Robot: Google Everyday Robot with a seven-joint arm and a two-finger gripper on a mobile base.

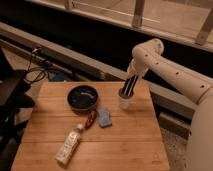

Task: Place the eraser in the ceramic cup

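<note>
The eraser point(129, 87), a black bar with white lengthwise stripes, stands tilted with its lower end inside the small pale ceramic cup point(125, 103) at the back right of the wooden table point(130, 145). My gripper point(133, 76) is just above the cup, at the end of the white arm that comes in from the right. It is shut on the upper end of the eraser.
A wide dark blue bowl point(82, 97) sits left of the cup. A small flat blue piece point(104, 118) and a reddish-brown item point(90, 119) lie in front of the bowl. A white tube-like bottle point(69, 145) lies at the front left. Cables point(32, 75) and dark equipment point(10, 95) are off the table's left edge.
</note>
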